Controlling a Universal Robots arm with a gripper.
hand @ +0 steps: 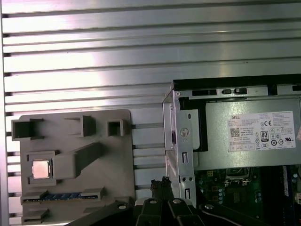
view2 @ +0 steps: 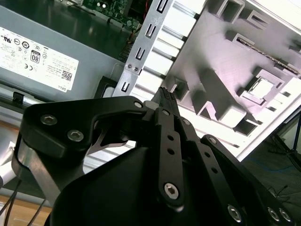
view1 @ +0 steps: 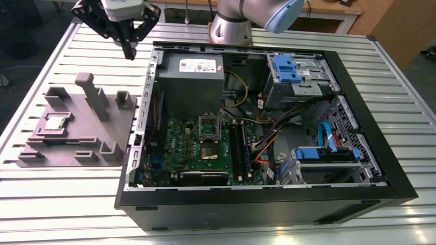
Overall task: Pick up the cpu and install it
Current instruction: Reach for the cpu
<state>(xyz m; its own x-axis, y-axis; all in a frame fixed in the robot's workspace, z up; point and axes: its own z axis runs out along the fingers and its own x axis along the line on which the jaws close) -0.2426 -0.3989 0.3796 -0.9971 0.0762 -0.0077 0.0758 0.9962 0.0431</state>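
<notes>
The cpu (view1: 54, 123) lies flat in its pocket on the grey holder (view1: 122, 127), well apart from the gripper (view1: 129, 52), fingers together and empty, up by the computer case (view1: 272, 209) corner, and an off-centre descent may well clip the tall post (view1: 93, 97) beside the chip.

So the holder plate (view1: 122, 125) sat on the surface (view1: 68, 204) at the exterior view's left, with the open computer case (view1: 272, 209) just beside it on the right. The cpu (view1: 55, 123) lay in a pocket on the plate's left part, with a memory stick (hand: 61, 196) slotted just beside it. Inside the case, the power supply (view1: 191, 87) was far left, the motherboard (view1: 197, 153) nearer, and the drive bays (view1: 299, 76) right. The tool (view1: 129, 51) hung by the case's far left corner, well apart from the cpu.
</notes>
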